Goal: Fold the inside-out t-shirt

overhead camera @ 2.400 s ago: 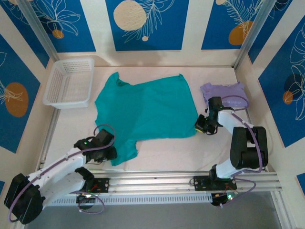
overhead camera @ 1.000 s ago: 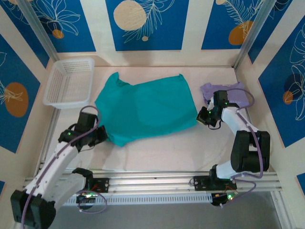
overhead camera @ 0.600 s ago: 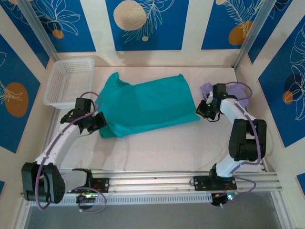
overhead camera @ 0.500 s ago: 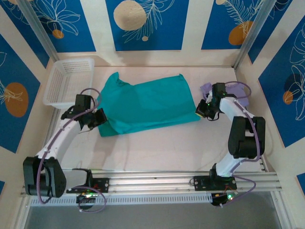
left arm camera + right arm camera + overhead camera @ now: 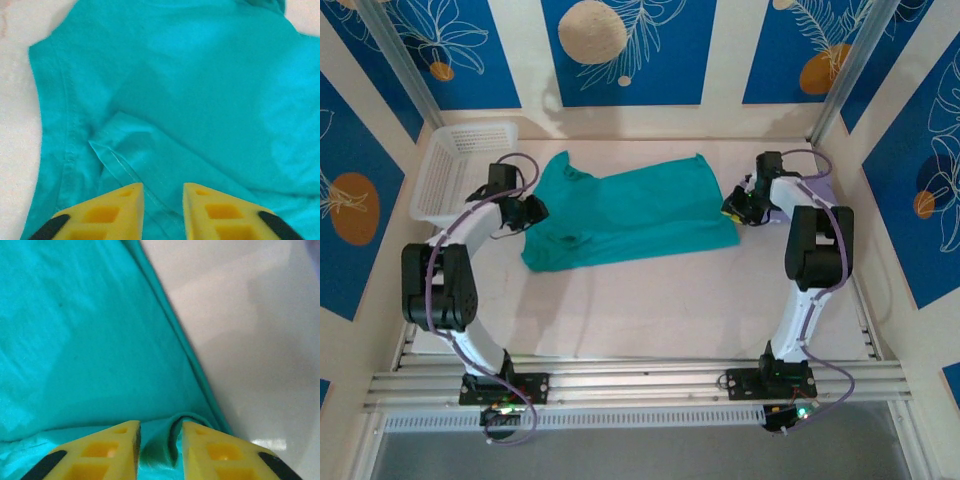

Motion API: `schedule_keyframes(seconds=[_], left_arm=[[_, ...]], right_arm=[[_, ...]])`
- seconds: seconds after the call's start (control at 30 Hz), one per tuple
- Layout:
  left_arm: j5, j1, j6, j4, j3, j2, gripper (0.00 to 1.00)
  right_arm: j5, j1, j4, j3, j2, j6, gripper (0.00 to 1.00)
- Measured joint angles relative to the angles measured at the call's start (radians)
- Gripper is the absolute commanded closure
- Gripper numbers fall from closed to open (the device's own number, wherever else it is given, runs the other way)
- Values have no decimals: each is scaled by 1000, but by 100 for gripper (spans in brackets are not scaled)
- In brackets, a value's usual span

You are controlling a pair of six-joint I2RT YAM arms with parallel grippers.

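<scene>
Both the left gripper [image 5: 163, 192] and right gripper [image 5: 160, 430] have jaws slightly apart — over the t-shirt [image 5: 630, 215] (right straddles a ridge).

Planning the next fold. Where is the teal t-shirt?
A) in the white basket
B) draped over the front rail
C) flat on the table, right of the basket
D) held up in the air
C: the teal t-shirt lies spread on the table, to the right of the white basket.

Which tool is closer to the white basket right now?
Left. The left tool sits at the t-shirt edge beside the basket; the right tool is at the t-shirt's opposite edge, much farther away.
</scene>
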Motion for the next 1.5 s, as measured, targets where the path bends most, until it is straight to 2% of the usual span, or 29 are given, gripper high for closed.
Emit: schedule_keyframes(seconds=[0.1, 0.2, 0.3, 0.4, 0.5, 0.67, 0.83, 1.0, 1.1, 1.23, 1.3, 1.4, 1.5], left_arm=[[-28, 1, 0, 10, -10, -24, 60], [-47, -18, -4, 57, -109, -130, 52], [-51, -67, -24, 91, -253, -277, 50], [-31, -125, -43, 124, -349, -343, 49], [-7, -159, -55, 143, -386, -314, 49], [24, -161, -51, 193, -387, -201, 49], [21, -161, -25, 200, -386, -130, 48], [13, -162, 0, 198, -391, -125, 48], [36, -174, 7, 194, -429, -147, 46], [94, -205, 7, 149, -481, -248, 43], [110, -208, 3, 129, -491, -299, 42], [113, -205, -10, 129, -494, -359, 43], [116, -183, -29, 153, -503, -369, 45]], right_arm=[[31, 4, -9, 0, -13, -11, 63], [84, 21, -5, -60, -82, -24, 62], [119, 69, -5, -142, -166, -37, 62], [145, 127, -8, -161, -180, -63, 63], [163, 167, -13, -153, -140, -87, 63], [203, 161, -47, -135, -41, -119, 64], [255, 156, -111, -106, -38, -140, 64], [296, 156, -165, -143, -61, -143, 65], [327, 156, -172, -245, -137, -130, 65], [362, 159, -212, -428, -315, -100, 63], [382, 180, -216, -473, -416, -105, 57], [365, 285, -127, -480, -551, -154, 51], [276, 428, 30, -461, -581, -209, 45]])
